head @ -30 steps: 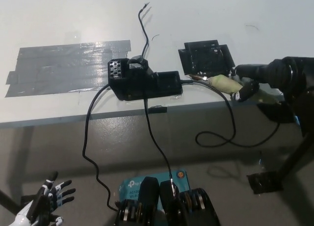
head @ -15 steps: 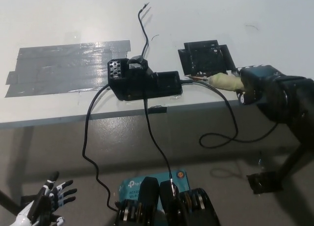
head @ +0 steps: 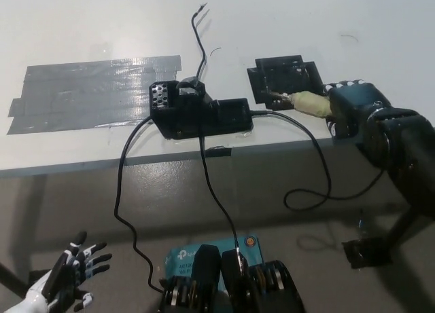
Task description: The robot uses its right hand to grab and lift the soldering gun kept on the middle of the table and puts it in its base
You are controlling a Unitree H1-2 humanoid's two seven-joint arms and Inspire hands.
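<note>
Right hand [head: 352, 109] closed around the cream handle of the soldering gun [head: 307, 104] at the table's [head: 285, 21] right near edge, tip pointing left over the black base [head: 285, 79]. Its cord [head: 319, 184] hangs off the table edge in a loop. Black box [head: 197, 113] sits mid-table, grey tape patch [head: 88, 92] to its left. Left hand [head: 64, 279] rests low at the near left, fingers spread, holding nothing.

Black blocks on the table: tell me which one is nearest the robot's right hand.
The smaller square black block on the right, just beside the right hand and the soldering gun. The larger black unit with the perforated corner sits mid-table, farther left.
</note>
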